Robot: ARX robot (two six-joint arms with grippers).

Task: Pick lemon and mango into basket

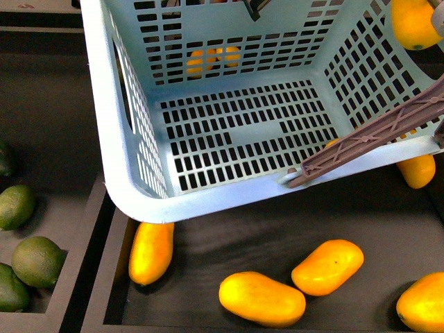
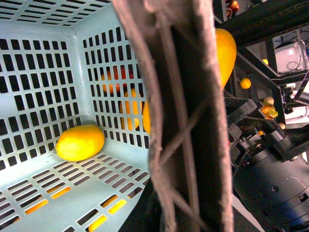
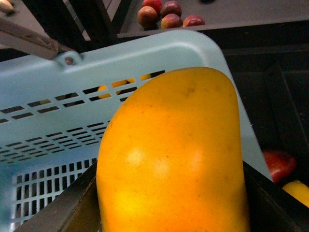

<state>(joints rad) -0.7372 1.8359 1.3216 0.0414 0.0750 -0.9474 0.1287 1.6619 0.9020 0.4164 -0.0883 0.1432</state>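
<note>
As the right gripper point(image 3: 171, 210) pinched the mango point(image 3: 169, 145) (long axis aimed at the rim), the basket point(image 3: 145, 53) lay open just beyond, leftward

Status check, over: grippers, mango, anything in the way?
Right gripper shut on mango, at basket rim, not yet in. Left gripper unreadable; handle fills its view. Lemon in basket. No blocker seen.

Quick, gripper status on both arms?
Left gripper: cannot be told; the basket handle fills its wrist view and the gripper itself is not seen.
Right gripper: closed, holding a mango.
</note>
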